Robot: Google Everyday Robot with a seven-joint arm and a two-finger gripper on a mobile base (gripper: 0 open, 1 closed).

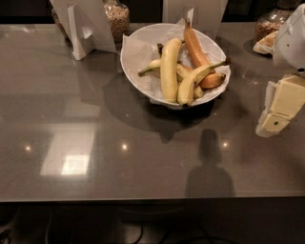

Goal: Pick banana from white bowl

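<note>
The white bowl (129, 64) stands on the grey table at the back centre, lined with crinkled white paper. Several bananas lie in it. A large yellow banana (169, 69) lies lengthwise in the middle. A browner, orange banana (195, 47) lies to its right, and a curved yellow banana (196, 78) lies across the front right. A smaller banana (151, 66) pokes out at the left. My gripper (279, 107), cream coloured, hangs at the right edge of the camera view, to the right of the bowl and a little nearer than it, apart from it. It holds nothing that I can see.
A white folded card stand (83, 26) and a jar of grains (116, 19) stand at the back left. Another white card (190, 12) stands behind the bowl. A jar (269, 24) sits at the back right. The table's front edge (152, 199) runs across below.
</note>
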